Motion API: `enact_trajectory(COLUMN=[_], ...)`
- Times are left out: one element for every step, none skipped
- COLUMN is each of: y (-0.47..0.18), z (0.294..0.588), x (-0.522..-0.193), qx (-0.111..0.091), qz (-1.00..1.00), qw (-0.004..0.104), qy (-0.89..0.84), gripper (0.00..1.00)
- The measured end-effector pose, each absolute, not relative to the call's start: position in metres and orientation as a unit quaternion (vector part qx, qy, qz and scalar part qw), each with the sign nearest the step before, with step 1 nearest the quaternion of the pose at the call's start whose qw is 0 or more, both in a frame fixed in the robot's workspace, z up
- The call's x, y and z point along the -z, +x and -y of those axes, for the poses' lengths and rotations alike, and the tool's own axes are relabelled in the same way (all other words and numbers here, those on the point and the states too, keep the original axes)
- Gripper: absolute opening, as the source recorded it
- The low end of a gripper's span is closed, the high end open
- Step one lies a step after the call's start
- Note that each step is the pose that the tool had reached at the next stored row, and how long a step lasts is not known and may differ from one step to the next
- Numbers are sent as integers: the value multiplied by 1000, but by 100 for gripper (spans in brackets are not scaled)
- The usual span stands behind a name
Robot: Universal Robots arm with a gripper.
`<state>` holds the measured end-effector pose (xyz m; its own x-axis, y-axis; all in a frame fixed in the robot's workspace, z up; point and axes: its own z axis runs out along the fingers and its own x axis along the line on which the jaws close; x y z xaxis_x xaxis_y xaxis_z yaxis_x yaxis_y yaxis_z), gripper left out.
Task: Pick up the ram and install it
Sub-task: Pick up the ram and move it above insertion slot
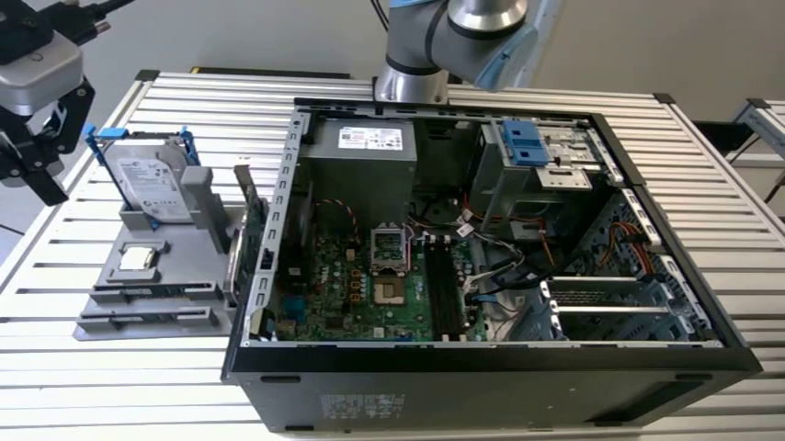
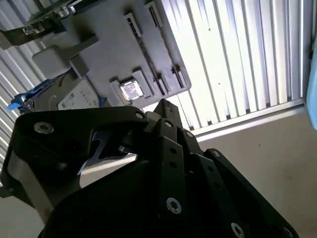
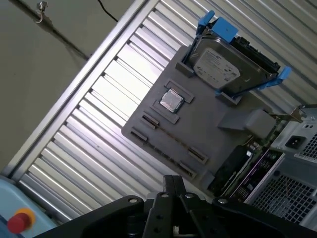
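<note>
**Scene at the recorded moment, from the exterior view's left to its right.** The gripper hung above the far-left corner of the slatted table, apart from every part. It was closed.

Just to its right stood a grey holder. At the holder's far end a hard drive in a blue frame leaned upright, and a square processor lay flat near the middle.

On the near side of the processor, the ram appeared as a thin strip set on edge in the first of two long slots. Its chips could not be made out. In the first wrist view the ram ran between that slot's two end clips.

An expansion card stood upright between the holder and the open computer case. Inside the case lay the motherboard, with its black memory slots towards the right. The arm's base rose beyond the case's far wall.
</note>
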<state>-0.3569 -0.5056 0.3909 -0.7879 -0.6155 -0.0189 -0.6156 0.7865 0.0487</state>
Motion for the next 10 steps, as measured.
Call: enact_trajectory(y=[-357,-357,-357,-357,-357,-357,-357,-357,-357,-357], z=[506,506,506,506,506,506,506,506,506,506], x=[-391,-391,-391,-391,-391,-391,-391,-391,-391,-391], qx=[-26,-26,-26,-26,-26,-26,-26,-26,-26,-26], qz=[-944,-942,-941,-939,-938,-936,-935,-934,-932,-931], qw=[1,1,1,0,0,0,0,0,0,0], qy=[-330,-334,-338,-342,-346,-350,-354,-357,-361,-363], gripper=[0,0,0,0,0,0,0,0,0,0])
